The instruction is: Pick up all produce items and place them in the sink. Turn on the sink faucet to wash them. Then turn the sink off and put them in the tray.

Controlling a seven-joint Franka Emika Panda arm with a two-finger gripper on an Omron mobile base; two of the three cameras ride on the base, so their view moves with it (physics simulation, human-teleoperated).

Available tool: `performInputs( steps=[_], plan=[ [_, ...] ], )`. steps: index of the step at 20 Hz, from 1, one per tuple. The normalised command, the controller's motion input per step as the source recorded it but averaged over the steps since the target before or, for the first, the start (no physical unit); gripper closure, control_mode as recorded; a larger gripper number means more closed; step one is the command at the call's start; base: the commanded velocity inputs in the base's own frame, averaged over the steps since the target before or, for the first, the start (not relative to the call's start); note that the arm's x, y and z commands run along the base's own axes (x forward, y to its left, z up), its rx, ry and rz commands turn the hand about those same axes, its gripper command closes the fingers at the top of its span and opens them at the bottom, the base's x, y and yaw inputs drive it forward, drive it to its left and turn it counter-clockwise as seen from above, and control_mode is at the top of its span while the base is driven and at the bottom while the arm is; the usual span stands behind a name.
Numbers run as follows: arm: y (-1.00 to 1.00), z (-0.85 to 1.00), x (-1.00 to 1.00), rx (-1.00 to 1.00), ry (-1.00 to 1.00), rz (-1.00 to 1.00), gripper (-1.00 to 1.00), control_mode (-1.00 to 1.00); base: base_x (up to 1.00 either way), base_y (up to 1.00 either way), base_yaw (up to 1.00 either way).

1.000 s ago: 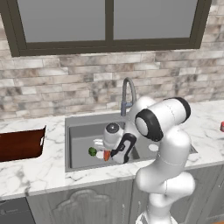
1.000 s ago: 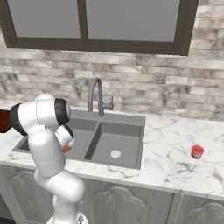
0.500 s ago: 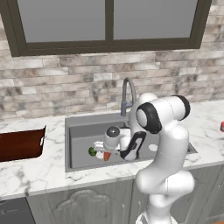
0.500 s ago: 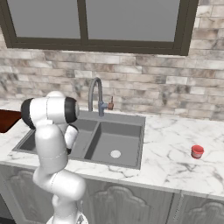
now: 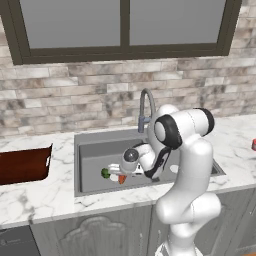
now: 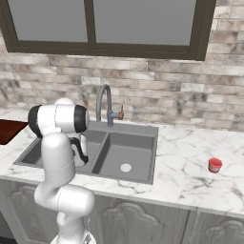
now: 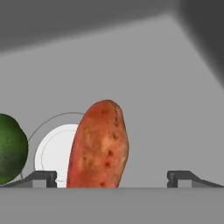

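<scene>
Orange-red vegetable [image 7: 98, 146] between spread end effector [image 7: 111, 177] tips

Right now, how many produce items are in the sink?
2. The orange-red vegetable lies on the basin floor partly over the drain, between the open tool's tips. The green fruit sits beside it across the drain. The arm may hide others.

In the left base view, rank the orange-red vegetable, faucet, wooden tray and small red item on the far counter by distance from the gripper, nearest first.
From the gripper:
1. Orange-red vegetable, right below it in the sink's left basin.
2. Faucet, behind the sink.
3. Wooden tray, on the left counter.
4. Small red item, at the far right edge.
</scene>
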Motion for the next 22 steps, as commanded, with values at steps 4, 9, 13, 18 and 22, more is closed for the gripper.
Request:
performInputs(
  steps=[4,9,13,18,22],
  plan=[
    [0.07,-0.03,0.13,0.0,-0.01,0.0,-1.0,-1.0,0.0,0.0,0.0],
    [0.12,-0.13,0.06,0.0,0.0,0.0,-1.0,-1.0,0.0,0.0,0.0],
    [0.15,-0.21,0.0,0.0,0.0,0.0,-1.0,-1.0,0.0,0.0,0.0],
    [0.11,-0.21,0.0,0.0,0.0,0.0,-1.0,-1.0,0.0,0.0,0.0],
    [0.01,-0.22,0.0,0.0,0.0,0.0,-1.0,-1.0,0.0,0.0,0.0]
  ],
)
